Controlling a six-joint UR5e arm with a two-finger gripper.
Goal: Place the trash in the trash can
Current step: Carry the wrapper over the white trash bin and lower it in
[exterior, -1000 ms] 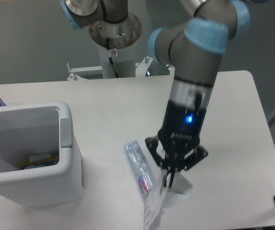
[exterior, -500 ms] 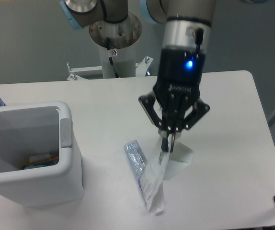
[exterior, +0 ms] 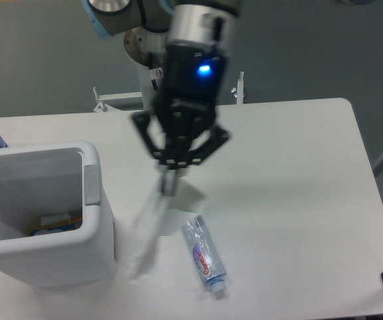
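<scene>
I see my gripper (exterior: 169,185) up above the table (exterior: 298,173), its fingers pinched together on the top end of a pale, blurred piece that hangs down and to the left; I take it for a limp sheet or bag, though the motion blur leaves that unsure. It dangles just right of the trash can (exterior: 91,220), not over the opening. Something yellow and blue lies inside the can. The crushed bottle (exterior: 205,253) lies flat on the table near the front edge, below the gripper.
</scene>
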